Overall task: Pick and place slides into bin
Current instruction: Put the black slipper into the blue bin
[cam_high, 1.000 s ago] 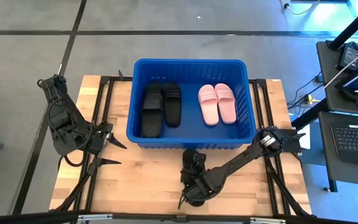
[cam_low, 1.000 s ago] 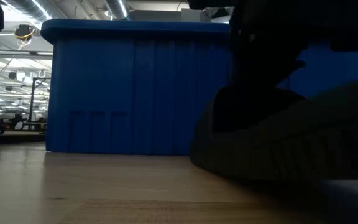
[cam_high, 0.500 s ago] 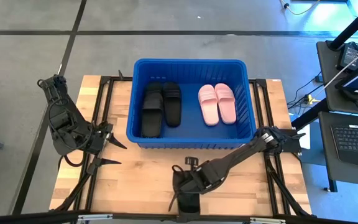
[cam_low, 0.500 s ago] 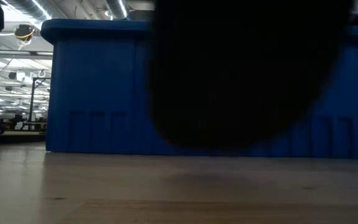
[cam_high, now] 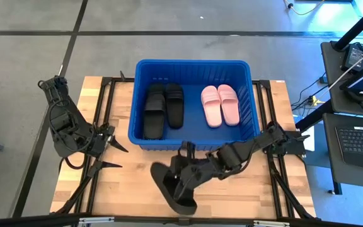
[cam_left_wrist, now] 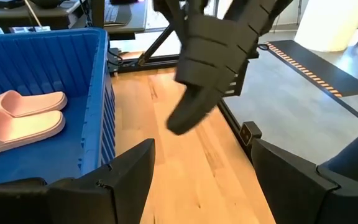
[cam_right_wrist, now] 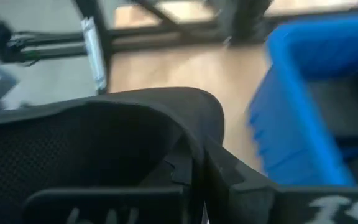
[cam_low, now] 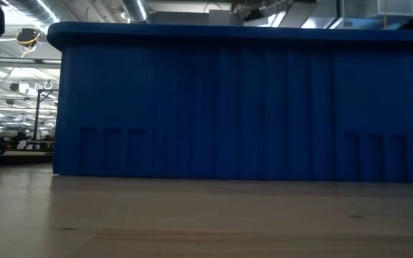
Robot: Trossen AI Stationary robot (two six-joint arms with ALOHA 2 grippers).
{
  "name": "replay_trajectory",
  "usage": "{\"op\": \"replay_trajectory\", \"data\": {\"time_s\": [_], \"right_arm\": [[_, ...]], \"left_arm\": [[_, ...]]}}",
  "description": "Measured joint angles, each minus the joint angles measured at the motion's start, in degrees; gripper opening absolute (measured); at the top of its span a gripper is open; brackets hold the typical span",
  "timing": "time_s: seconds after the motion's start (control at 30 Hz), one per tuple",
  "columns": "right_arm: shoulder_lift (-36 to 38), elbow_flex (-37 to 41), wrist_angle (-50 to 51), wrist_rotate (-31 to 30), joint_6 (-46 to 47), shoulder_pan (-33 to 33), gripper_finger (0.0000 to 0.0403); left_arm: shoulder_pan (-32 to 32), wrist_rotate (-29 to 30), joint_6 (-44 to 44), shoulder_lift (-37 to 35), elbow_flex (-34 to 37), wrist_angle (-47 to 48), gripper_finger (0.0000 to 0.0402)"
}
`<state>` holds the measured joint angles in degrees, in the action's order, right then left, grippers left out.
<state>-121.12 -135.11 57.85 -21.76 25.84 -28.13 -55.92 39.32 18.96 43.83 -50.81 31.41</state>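
The blue bin (cam_high: 194, 145) stands at the table's middle far side. It holds two black slides (cam_high: 164, 108) and two pink slides (cam_high: 220, 104), lying flat on its floor. My right gripper (cam_high: 184, 171) is shut on another black slide (cam_high: 172, 188) in front of the bin, above the table. Whether it is one slide or two pressed together, I cannot tell. It also shows in the left wrist view (cam_left_wrist: 207, 59). My left gripper (cam_high: 113, 154) waits open and empty at the table's left side. My right gripper holds the black slide near its wide strap (cam_right_wrist: 142, 118), coming level from the table's right side. The slide itself hides the place of contact. The slide is lifted clear of the table and tilted, one end (cam_left_wrist: 188, 115) drooping down.
The bin's near wall (cam_low: 235, 107) fills the low view, with bare wooden table (cam_low: 192, 215) in front of it. Black frame rails (cam_high: 106, 94) run along the table's left and right sides. A desk with laptops (cam_high: 358, 126) stands beyond the right edge.
My right gripper has risen from the table's near edge and swung toward the left, carrying the black slide. The slide lay on the table a second ago. It is now lifted clear, out of the low view, and has turned about.
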Motion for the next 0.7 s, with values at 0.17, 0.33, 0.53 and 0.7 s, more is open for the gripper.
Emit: {"op": "replay_trajectory", "data": {"time_s": [0.17,0.33,0.53,0.7], "right_arm": [[1.35,0.15,-2.27,-7.86,-6.96,2.36,0.0017],[2.03,0.15,-2.24,-23.29,-13.16,6.02,0.0017],[2.03,0.97,0.34,-30.01,-23.87,11.71,0.0017],[1.75,1.40,9.45,-33.13,-24.15,17.45,0.0017]], "left_arm": [[0.02,0.01,0.03,0.02,0.00,-0.02,0.0260],[0.02,0.00,0.13,0.02,0.00,-0.04,0.0260],[0.00,0.27,-0.02,0.02,0.00,0.03,0.0260],[0.02,4.37,-0.08,0.01,0.00,1.18,0.0260]]}}
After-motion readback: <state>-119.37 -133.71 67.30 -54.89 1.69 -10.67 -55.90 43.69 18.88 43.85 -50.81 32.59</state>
